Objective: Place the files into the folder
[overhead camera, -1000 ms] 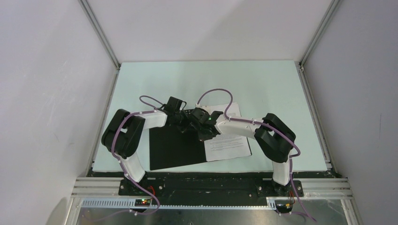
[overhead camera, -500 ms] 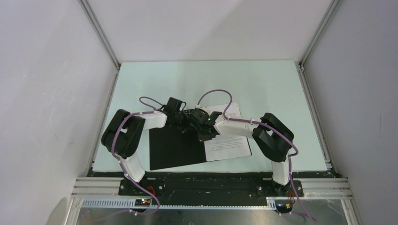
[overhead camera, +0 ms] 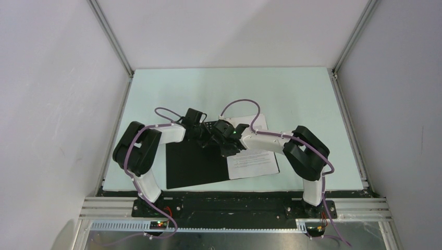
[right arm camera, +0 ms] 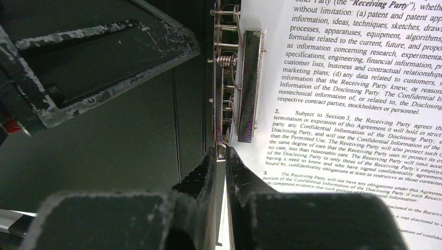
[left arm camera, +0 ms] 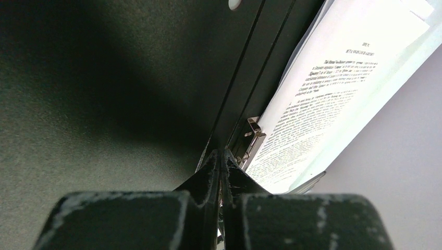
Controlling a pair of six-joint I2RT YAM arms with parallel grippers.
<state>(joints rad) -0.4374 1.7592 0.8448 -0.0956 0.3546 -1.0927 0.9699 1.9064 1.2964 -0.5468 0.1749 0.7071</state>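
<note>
1. The table (overhead camera: 292,99), pale green, is enclosed by white walls (overhead camera: 57,104).
2. The folder (overhead camera: 195,166) is spread open and flat on the table, at 6 o'clock from the table's centre and slightly skewed. Its black inside is turned up, and the bare left cover is seen at 9 o'clock from the spine.
3. The files (overhead camera: 255,164) are found on the folder's right cover, at 3 o'clock from the spine, printed side up. In the left wrist view an offset sheet edge is seen at their far corner.
4. Both arms are bent inward and are met over the spine, above the folder's far half.
5. The left gripper (left arm camera: 220,161) is seen with its fingers pressed together. The tips are set down at the black inside beside the spine, at 9 o'clock from the clip (left arm camera: 254,134). Whether anything is pinched there cannot be told.
6. The right gripper (right arm camera: 222,156) is closed to a thin slit, and the clip's thin metal edge is seen running in between the tips, so that the clip appears to be pinched. In that view the clip's bar is placed at 12 o'clock from the tips.
7. The clip, metal and sprung, is fixed along the spine. Its bar is seen over the files' spine-side edge; whether it is pressed onto them cannot be told.
</note>
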